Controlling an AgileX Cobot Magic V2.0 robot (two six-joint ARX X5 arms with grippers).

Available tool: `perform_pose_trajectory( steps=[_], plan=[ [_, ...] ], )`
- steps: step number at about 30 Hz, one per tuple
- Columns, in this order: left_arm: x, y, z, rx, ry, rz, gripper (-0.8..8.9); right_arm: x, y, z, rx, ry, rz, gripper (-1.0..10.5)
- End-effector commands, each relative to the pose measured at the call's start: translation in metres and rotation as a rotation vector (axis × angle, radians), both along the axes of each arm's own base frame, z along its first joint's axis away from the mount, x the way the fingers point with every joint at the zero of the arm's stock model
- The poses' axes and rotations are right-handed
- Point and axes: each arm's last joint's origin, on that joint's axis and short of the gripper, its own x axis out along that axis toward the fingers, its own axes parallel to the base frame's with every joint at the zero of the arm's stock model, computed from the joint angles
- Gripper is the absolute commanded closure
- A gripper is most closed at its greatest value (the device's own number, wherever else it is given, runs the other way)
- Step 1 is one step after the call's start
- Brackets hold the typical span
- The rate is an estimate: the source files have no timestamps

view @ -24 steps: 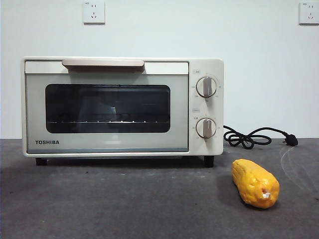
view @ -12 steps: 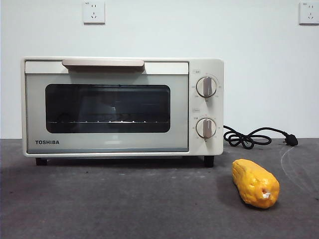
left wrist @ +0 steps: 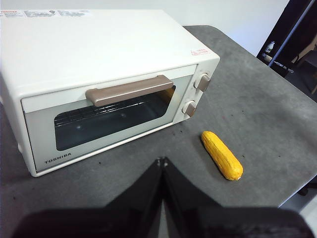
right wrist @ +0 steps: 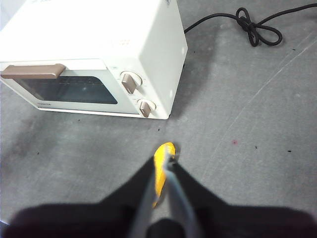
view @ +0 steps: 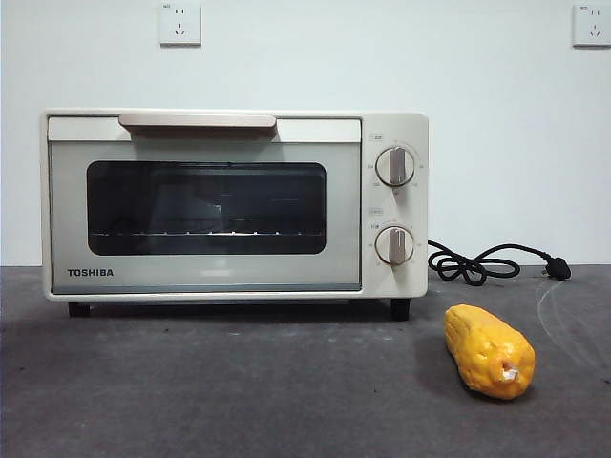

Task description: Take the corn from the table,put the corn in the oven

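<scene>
From the right wrist view, the stubby yellow-orange bumpy corn cob (right wrist: 163, 166) is largely hidden behind the right pincer (right wrist: 163, 163), whose two black jaws lie nearly together, a narrow slit between them; whether they touch the cob cannot be told from here. The front view shows no arm at all, and the cob (view: 489, 351) lies free on the dark grey matte worktop (view: 239, 391), near the right front foot of the cream-white boxy TOSHIBA toaster oven (view: 234, 205). The oven's door is closed. The left pincer (left wrist: 162, 162) hangs above the worktop before the oven, jaws pressed together, gripping nothing. A black cord (view: 477, 263) lies coiled behind.
</scene>
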Motion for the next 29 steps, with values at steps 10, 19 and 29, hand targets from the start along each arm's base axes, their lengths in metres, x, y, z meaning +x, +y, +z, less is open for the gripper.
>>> perform_pose_trajectory(
  steps=[10, 19, 29],
  plan=[
    [0.0, 0.0, 0.002, 0.007, -0.018, -0.01, 8.2, 0.009, 0.0, -0.003, 0.037, 0.057, 0.016, 3.8],
    [-0.001, -0.001, 0.002, 0.007, -0.018, -0.024, 8.2, 0.034, 0.008, -0.017, 0.056, 0.22, 0.098, 3.8],
    [-0.001, -0.003, 0.002, 0.01, -0.019, -0.044, 8.2, 0.098, 0.045, -0.057, -0.045, 0.485, 0.191, 3.8]
  ],
)
